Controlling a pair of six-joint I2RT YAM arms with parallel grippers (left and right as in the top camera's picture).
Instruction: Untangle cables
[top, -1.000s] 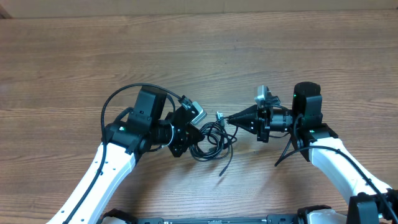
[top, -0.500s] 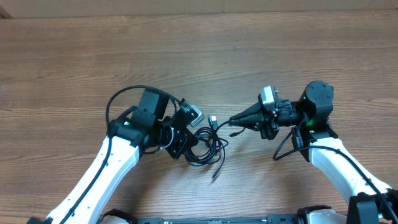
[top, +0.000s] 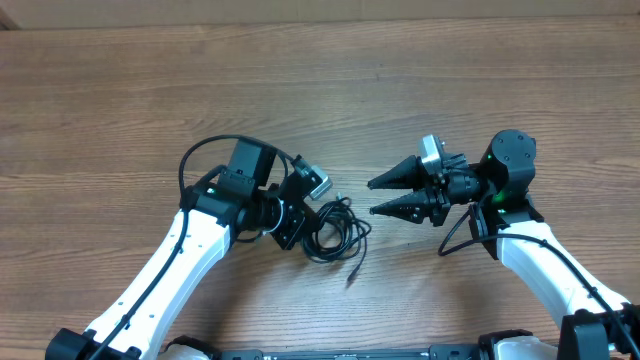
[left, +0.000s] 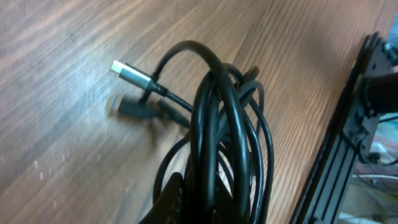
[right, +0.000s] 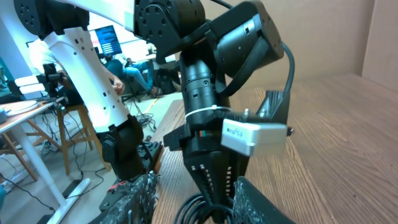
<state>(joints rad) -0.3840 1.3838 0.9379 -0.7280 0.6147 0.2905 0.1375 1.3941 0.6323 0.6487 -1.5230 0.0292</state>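
Overhead: right gripper (top: 373, 196) has just let go; its pointed black jaws stand apart, empty, at 3 o'clock of the thin black tangled cables (top: 338, 228). The strand it was pulling taut has fallen back, so probably little gained. Left gripper (top: 303, 222) stays clamped on the bundle.
Left wrist: loops coiled; silvery plug tip (left: 124, 70) free at 10 o'clock.
Right wrist: own fingers (right: 264, 199) spread, nothing between.

place: robotics lab | cues: monitor (right: 107, 38), seated people (right: 132, 70), wooden table (top: 320, 90)

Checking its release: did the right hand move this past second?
Yes: the right hand opened and rose, away from the cable bundle.
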